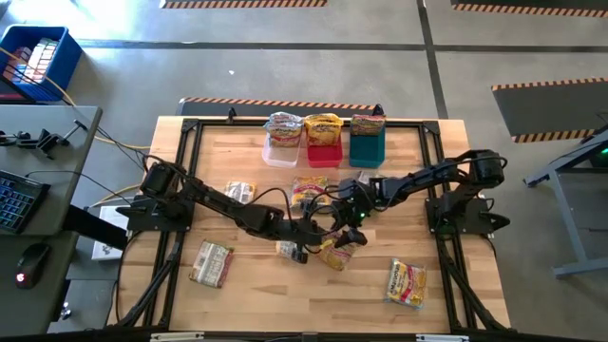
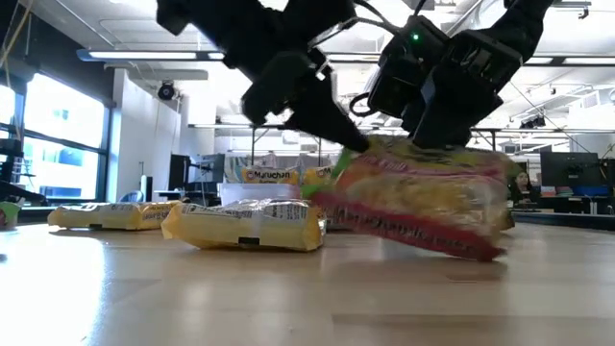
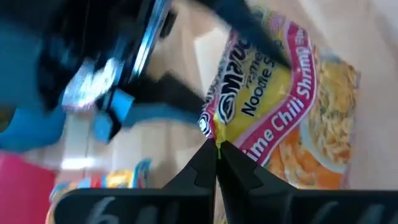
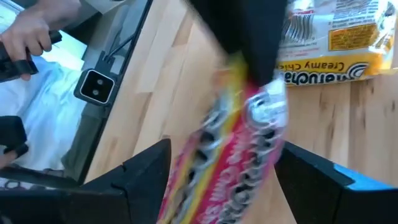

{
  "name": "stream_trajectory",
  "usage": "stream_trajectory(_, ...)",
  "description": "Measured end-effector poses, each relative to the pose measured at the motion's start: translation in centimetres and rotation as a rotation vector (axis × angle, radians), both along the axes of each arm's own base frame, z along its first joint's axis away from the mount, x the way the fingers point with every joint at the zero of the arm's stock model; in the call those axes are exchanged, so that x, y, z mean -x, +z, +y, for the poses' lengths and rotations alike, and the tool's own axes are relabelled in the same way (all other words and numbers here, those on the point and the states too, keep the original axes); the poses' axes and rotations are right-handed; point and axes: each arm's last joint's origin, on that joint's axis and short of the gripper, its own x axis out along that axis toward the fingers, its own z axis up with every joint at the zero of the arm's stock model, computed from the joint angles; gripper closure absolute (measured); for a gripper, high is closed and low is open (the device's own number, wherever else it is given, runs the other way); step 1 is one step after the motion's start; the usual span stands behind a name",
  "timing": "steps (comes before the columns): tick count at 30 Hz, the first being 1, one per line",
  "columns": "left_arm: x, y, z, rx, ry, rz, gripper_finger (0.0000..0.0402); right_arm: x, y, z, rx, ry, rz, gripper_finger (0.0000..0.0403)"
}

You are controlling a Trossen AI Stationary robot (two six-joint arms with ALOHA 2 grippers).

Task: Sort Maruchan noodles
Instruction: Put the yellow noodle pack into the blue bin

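Your left gripper (image 3: 217, 148) pinches shut on the edge of the crinkly red-and-yellow plastic Lime Chili Shrimp noodle packet (image 1: 339, 252), centre of the high view, tilted off the table; the right gripper (image 4: 224, 186) straddles it part open; lift slowly, keeping the pinch

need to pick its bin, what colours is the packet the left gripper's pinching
Reddish-pink border with yellow and green, on the noodle packet; the left wrist view shows it best.
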Motion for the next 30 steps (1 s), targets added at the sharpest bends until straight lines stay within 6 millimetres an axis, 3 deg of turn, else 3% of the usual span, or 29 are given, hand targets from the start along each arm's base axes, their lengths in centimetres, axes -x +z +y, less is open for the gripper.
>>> stream_trajectory(11, 0.3, 1.5, 0.2, 0.005, 0.088, -0.059, 0.0401, -0.2, 0.0, 0.0, -0.063, -0.140, 0.092, 0.0151)
stream_trajectory(23, 1.8, 3.4, 0.3, 0.052, 0.140, -0.045, 0.0389, -0.2, 0.2, 1.2, -0.045, -0.128, 0.082, 0.0317)
stream_trajectory(30, 4.9, 5.1, 1.1, 0.129, 0.182, -0.108, 0.0366, -0.1, 2.4, 0.9, 0.019, -0.078, 0.022, 0.0307)
